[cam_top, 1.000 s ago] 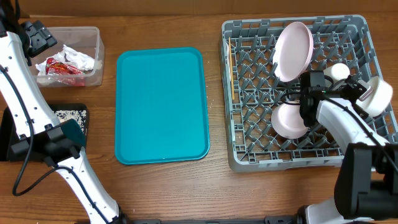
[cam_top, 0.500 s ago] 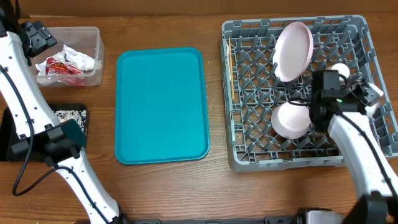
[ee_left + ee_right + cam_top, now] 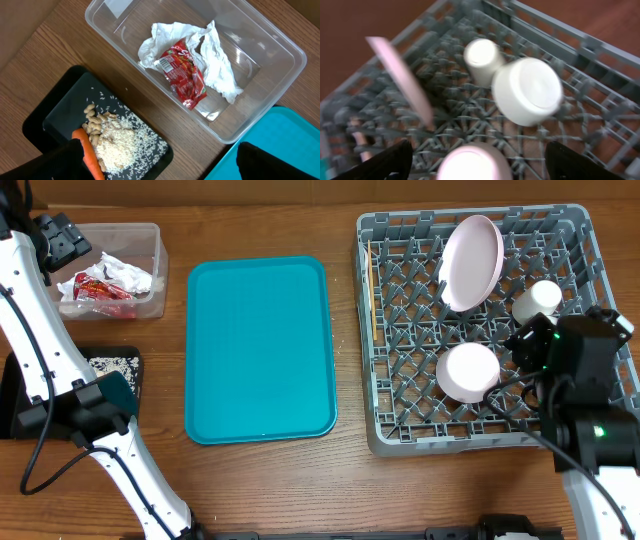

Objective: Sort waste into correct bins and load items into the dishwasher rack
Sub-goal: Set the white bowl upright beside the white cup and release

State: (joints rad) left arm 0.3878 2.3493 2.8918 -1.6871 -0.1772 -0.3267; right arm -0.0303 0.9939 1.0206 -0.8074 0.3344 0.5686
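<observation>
Right pincer [image 3: 477, 150], spread and empty, hovers over the rack [image 3: 440, 442], which holds the plate [image 3: 472, 262] on edge, two bowls [image 3: 469, 371], cup [image 3: 536, 298] and stick [image 3: 373, 290]. Left pincer [image 3: 160, 150], also spread and empty, hangs above the bench's [image 3: 260, 490] left end, where wrapper [image 3: 184, 75] and napkin [image 3: 215, 65] lie in the tub [image 3: 250, 35], carrot [image 3: 90, 155] and scraps [image 3: 117, 147] in the black tray [image 3: 65, 112]

A flat teal tray [image 3: 260, 350] with rounded corners and a raised rim lies on a brown wood-grain table [image 3: 270, 490], its long sides running from the near edge toward the far one. Soft light glances off the tray's smooth surface. One corner of it shows at the lower right of the left wrist view.
</observation>
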